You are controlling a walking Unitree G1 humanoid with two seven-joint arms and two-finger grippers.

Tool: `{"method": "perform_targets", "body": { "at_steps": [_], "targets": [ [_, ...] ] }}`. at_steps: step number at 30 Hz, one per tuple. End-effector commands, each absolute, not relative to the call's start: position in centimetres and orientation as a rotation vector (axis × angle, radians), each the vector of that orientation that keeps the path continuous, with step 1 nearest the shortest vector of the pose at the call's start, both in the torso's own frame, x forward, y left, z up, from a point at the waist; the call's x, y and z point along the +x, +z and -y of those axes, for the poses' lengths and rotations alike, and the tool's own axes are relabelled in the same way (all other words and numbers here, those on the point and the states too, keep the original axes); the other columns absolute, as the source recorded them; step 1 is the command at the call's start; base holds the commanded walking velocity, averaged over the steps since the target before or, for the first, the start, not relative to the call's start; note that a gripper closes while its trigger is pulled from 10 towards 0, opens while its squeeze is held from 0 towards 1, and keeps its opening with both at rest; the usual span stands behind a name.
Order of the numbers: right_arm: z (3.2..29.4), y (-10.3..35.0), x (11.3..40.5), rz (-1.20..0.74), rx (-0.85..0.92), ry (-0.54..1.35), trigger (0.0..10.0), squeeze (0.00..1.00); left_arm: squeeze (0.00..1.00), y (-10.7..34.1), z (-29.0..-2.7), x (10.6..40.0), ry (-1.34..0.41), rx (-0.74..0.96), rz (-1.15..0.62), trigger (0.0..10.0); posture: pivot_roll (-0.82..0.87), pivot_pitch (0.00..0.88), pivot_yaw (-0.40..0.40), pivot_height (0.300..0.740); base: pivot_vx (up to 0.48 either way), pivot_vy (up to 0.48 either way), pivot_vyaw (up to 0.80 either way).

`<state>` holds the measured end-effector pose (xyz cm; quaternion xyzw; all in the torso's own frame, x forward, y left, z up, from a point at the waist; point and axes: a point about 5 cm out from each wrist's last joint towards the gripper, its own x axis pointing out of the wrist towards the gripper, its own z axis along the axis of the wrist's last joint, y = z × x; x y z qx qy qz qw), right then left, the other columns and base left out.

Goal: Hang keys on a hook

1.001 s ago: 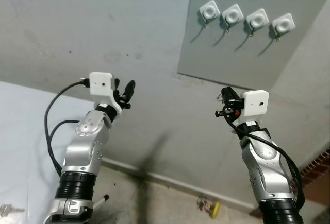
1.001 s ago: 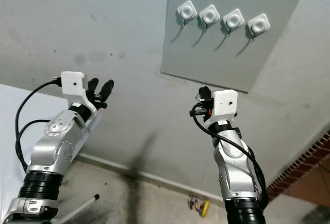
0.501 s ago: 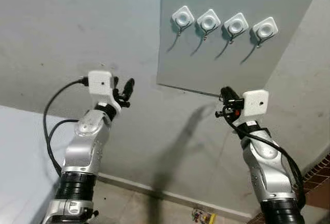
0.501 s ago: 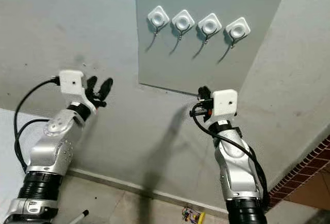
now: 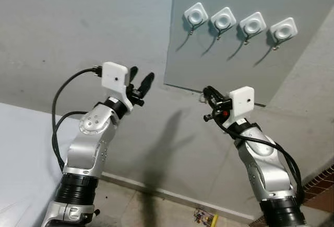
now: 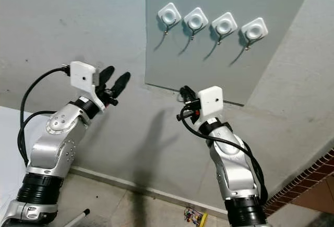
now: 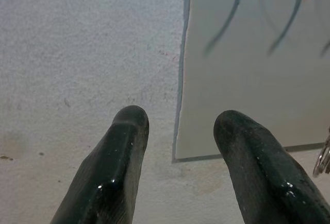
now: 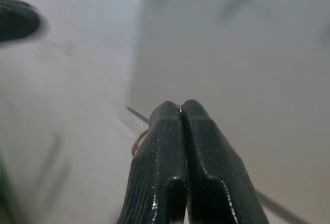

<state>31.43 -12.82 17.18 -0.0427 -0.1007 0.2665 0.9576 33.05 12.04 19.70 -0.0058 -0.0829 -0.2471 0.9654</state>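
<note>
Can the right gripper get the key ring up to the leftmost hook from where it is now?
Probably yes. The right gripper, shut on the key ring, sits at the panel's lower edge, and nothing stands between it and the leftmost hook above. The left gripper is off to the side.

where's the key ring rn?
Pinched in the right claw, its ring poking out beside the shut fingertips, held just below the lower edge of the grey hook board on the wall, under the row of hooks.
</note>
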Motion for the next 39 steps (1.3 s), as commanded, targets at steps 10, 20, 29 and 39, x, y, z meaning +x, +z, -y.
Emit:
{"method": "perform_targets", "body": {
  "at_steps": [10,20,29,39],
  "targets": [
    [10.2,22.8,32.7,0.372,-0.119,0.720,10.0,0.00,0.00,21.2,-11.8,32.7,-0.538,-0.012,0.206,10.0,-0.07,0.000,-0.057,0.740,0.000,0.000,0.00],
    [8.8,26.7,34.9,0.464,-0.087,0.723,10.0,0.00,0.00,22.0,-10.9,32.0,-0.601,-0.027,0.224,10.0,-0.06,0.000,-0.064,0.740,0.000,0.000,0.00],
    [8.6,27.9,36.4,0.496,-0.119,0.707,10.0,0.00,0.00,22.2,-10.4,31.4,-0.638,-0.029,0.224,10.0,-0.05,0.000,-0.068,0.740,0.000,0.000,0.00],
    [10.3,29.5,38.0,0.547,-0.121,0.607,10.0,0.00,0.00,22.3,-10.3,31.3,-0.647,-0.038,0.219,10.0,-0.05,0.000,-0.068,0.740,0.000,0.000,0.00]
  ]
}}
